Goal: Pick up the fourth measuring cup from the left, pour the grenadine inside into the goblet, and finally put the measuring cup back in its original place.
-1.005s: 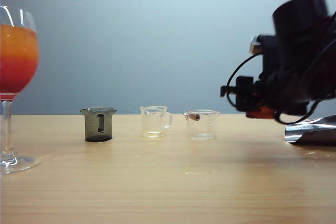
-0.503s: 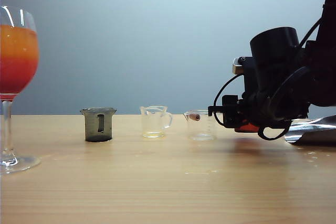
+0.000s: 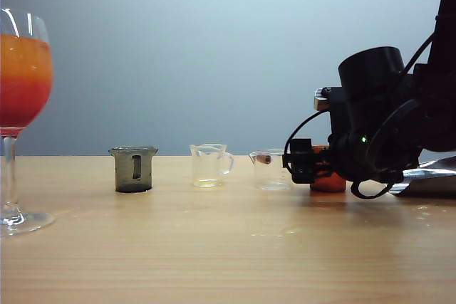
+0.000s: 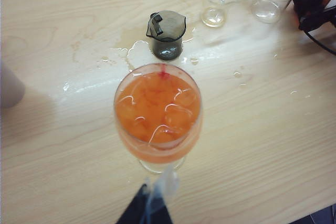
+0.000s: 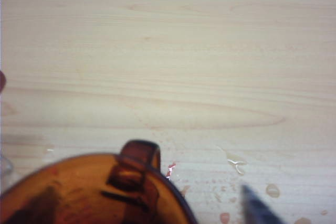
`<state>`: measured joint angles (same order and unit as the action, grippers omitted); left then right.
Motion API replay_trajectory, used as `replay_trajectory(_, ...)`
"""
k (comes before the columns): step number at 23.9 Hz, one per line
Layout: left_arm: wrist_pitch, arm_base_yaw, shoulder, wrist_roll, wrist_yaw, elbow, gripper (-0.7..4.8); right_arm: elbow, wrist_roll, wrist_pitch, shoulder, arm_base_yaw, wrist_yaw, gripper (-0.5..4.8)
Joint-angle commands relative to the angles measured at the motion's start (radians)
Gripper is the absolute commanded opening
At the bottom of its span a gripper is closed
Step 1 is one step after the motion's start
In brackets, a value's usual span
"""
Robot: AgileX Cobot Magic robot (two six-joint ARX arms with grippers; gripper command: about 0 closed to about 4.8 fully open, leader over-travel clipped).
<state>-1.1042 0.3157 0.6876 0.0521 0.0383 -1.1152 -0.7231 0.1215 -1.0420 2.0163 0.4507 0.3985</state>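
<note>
- The right pincer (image 3: 303,161) is seen low at the tabletop's (image 3: 228,247) right end, around the fourth measuring cup (image 3: 328,178); its jaw spread cannot be told.
- The cup is set on the tabletop, fourth in the row.
- The left pincer (image 4: 157,192) is closed on nothing near the goblet (image 4: 157,111), which holds orange liquid over red grenadine (image 3: 20,105).

No legible text, label, brand or number appears in any view. Graduation marks on the clear plastic measuring cup (image 3: 273,169) are too faint to read.
</note>
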Motion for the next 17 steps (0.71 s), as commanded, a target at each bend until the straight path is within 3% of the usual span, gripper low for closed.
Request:
replay_trajectory(1,0.006,-0.002,-0.003,0.0,0.0,-0.003,-0.04,0.001,0.001,-0.001,-0.039,0.0,0.004,4.79)
replay_trajectory(9,0.005,-0.002,-0.003,0.0,0.0,-0.003,-0.03,0.125,0.002,0.044,-0.193,0.026,0.002,4.79)
replay_trajectory(12,0.006,-0.002,-0.003,0.0,0.0,-0.003,-0.03,0.225,0.003,0.076,-0.36,0.032,-0.072,4.79)
replay_trajectory(13,0.005,-0.002,-0.003,0.0,0.0,-0.003,-0.04,0.245,0.007,0.106,-0.412,0.032,-0.104,4.4)
replay_trajectory(14,0.005,-0.002,-0.003,0.0,0.0,-0.003,-0.04,0.278,0.007,0.192,-0.529,0.032,-0.166,1.34)
replay_trajectory(15,0.005,-0.002,-0.003,0.0,0.0,-0.003,-0.04,0.29,0.006,0.239,-0.587,0.032,-0.193,-0.24)
replay_trajectory(17,0.005,-0.002,-0.003,0.0,0.0,-0.003,-0.04,0.298,0.016,0.404,-0.771,0.032,-0.241,-0.07)
